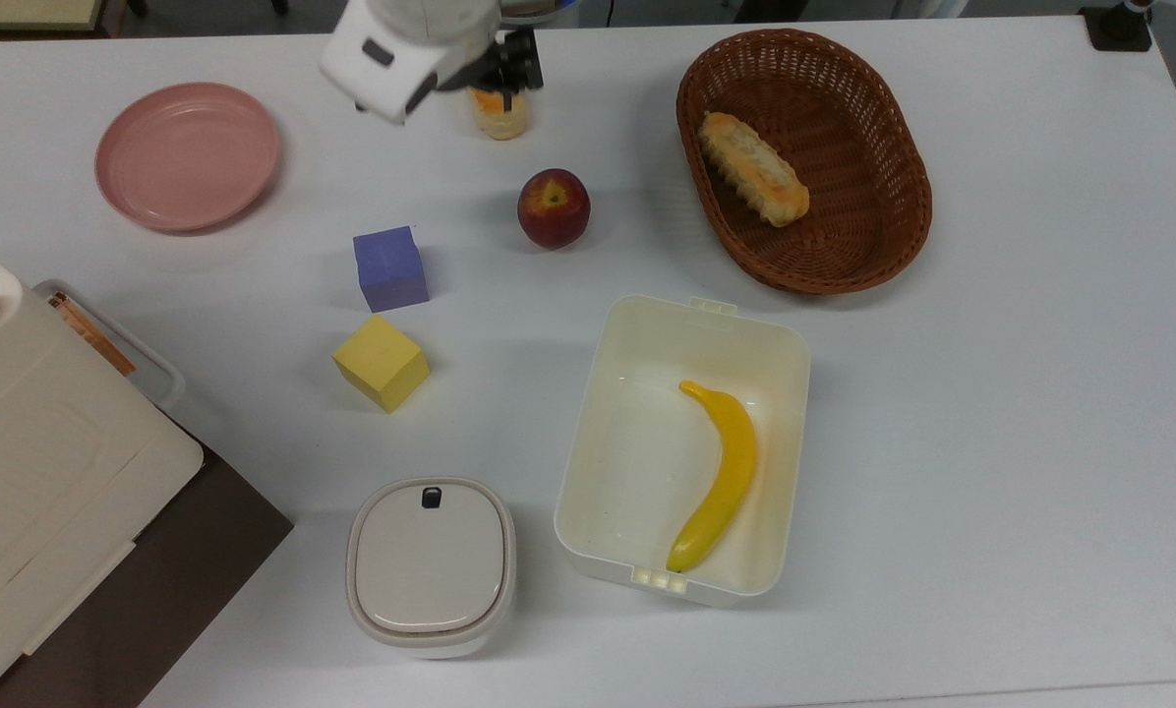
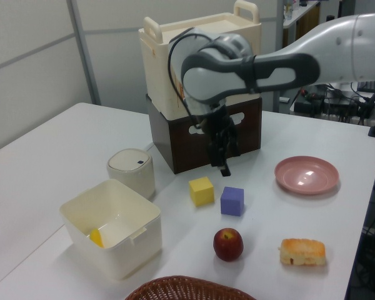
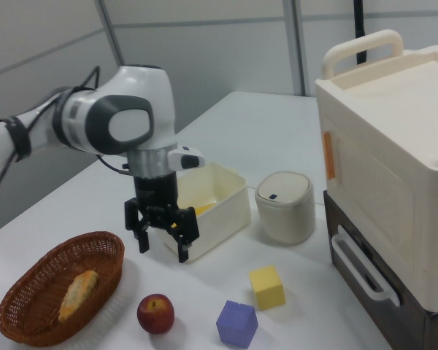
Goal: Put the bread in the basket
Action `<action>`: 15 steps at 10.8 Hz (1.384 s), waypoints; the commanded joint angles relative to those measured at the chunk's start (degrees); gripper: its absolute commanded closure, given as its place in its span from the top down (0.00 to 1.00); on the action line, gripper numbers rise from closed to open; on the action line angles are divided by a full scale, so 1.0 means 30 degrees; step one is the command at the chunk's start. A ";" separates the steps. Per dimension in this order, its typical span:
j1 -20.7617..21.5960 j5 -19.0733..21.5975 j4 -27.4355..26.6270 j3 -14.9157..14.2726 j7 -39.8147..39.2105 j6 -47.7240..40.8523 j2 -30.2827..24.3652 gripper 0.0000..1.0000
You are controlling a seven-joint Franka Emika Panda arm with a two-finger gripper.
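Bread, top view: short plump cream bun with orange-brown toasted top (image 1: 499,111) lies on the white desk (image 1: 991,413), half under the arm's gripper (image 1: 505,67); dark brown oval wicker basket (image 1: 903,211) well to the top view's right.
Left view: bun (image 2: 302,251) untouched; gripper (image 2: 224,156) hangs above.
Right view: fingers (image 3: 182,248) spread wide, empty.
Progress: grasp, carry, drop remain.
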 commanded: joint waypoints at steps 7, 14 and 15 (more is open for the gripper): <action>0.0334 -0.0160 -0.7236 -0.0059 -0.1055 -0.0039 -0.4174 1.00; 0.1091 -0.0247 -0.7414 -0.0029 -0.0995 -0.0155 -0.0310 1.00; 0.1182 -0.0248 -0.7443 -0.0029 -0.1025 -0.0156 -0.0043 1.00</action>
